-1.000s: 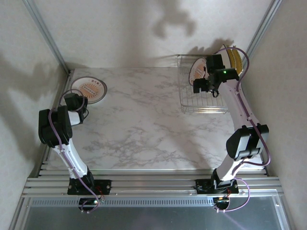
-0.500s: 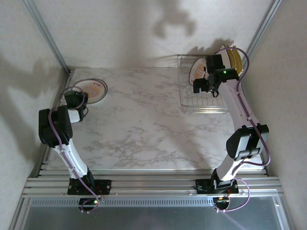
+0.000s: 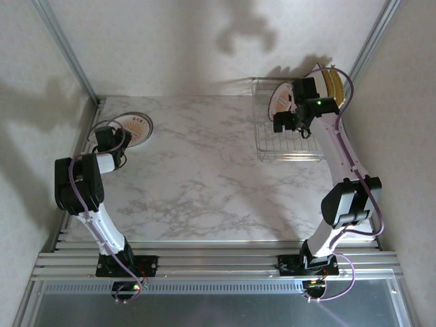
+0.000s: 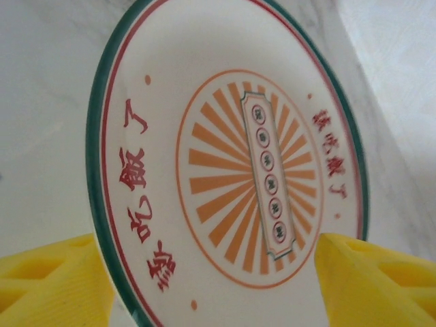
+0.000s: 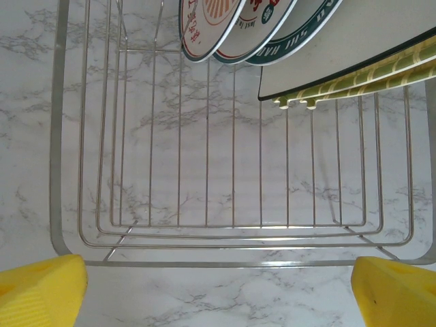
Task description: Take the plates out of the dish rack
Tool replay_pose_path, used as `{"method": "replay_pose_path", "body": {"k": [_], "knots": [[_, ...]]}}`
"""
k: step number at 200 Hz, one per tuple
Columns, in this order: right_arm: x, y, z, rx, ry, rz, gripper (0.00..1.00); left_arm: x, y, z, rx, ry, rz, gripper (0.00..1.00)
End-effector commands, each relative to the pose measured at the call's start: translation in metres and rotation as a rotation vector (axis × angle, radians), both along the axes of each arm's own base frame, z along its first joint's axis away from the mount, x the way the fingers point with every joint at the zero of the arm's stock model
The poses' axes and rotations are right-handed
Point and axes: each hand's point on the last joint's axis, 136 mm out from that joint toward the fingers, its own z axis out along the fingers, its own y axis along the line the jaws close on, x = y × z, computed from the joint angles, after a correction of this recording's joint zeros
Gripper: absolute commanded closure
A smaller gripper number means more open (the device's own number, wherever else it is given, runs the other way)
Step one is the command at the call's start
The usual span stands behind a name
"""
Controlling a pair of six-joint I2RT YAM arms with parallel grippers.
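Five plates [image 5: 211, 20], perhaps, inside dish rack [image 5: 204, 263]

The left arm bends toward the far left, left gripper [image 3: 110, 136] parted; the right arm stretches far right, right gripper [image 3: 285, 125] spread wide, pointing down.

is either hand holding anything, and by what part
Nothing is held: the left hand is open at the round plate, the right hand open above the dish rack.

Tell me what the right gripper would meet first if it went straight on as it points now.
Probably the dish rack: the open right gripper points at its near wire rim and floor; the plates stand farther back. Depth is unclear.
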Motion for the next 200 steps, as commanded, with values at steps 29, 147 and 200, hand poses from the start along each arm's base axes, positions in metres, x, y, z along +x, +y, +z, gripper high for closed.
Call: {"method": "replay_pose_path", "body": {"k": [29,147,200], "knots": [[-0.006,0.002,0.009,0.019,-0.029,0.007,0.01,-0.008,0.001,0.011,0.143,0.101,-0.038,0.16],[0.027,0.012,0.030,0.036,-0.069,0.027,0.01,-0.024,-0.064,0.111,0.449,0.280,-0.422,0.00],[0.089,0.016,0.028,-0.007,-0.099,0.006,0.01,-0.037,-0.133,0.131,0.553,0.397,-0.636,0.00]]}}
